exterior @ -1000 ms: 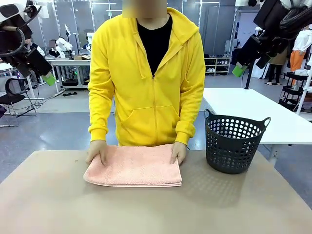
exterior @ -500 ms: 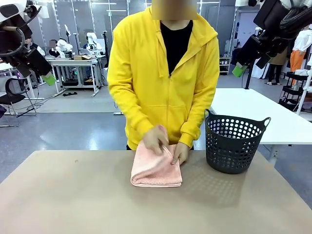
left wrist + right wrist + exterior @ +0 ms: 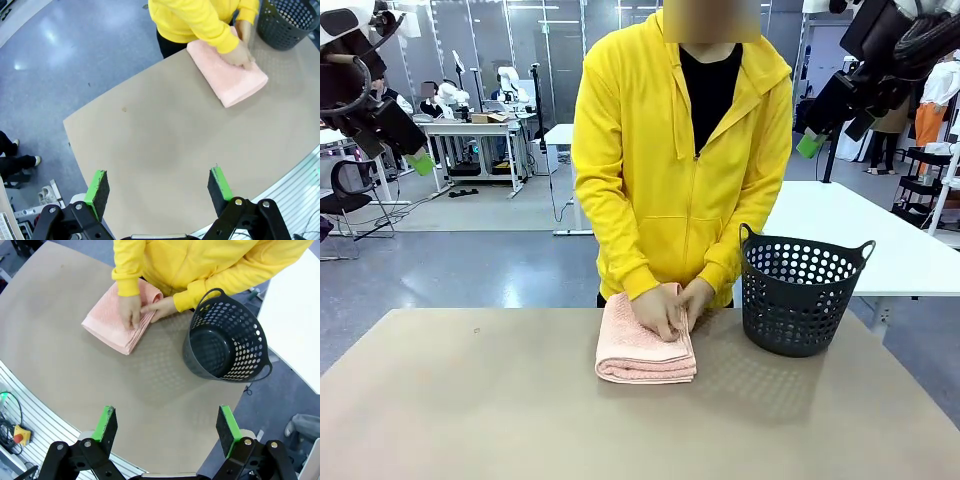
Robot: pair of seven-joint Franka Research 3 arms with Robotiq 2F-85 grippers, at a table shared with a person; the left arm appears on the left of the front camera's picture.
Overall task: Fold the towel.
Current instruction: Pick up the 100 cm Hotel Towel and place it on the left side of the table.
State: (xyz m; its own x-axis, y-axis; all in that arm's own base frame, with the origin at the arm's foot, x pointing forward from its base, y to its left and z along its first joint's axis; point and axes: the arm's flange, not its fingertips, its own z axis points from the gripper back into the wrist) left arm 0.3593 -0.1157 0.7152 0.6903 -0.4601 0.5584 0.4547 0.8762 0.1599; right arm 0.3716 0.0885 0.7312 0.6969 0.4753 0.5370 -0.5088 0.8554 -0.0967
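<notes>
Pink towel (image 3: 645, 346) sits folded into a compact stack on the tan worktop (image 3: 470, 410), toward the far edge, just left of the dark perforated basket (image 3: 802, 295). Towel and basket are close but apart. Person in a yellow hoodie (image 3: 685, 170) stands at the far side, both hands pressing on the towel's right end: one hand (image 3: 658, 312) flat on top, the other hand (image 3: 695, 303) at the edge beside it. Basket is upright, looks empty in the right wrist view.

Left gripper (image 3: 159, 190) is high above the near worktop, jaws wide, holding nothing. Right gripper (image 3: 167, 429) is likewise raised over the near edge, jaws wide, nothing between the green pads (image 3: 106, 423). Both are well apart from the towel.
</notes>
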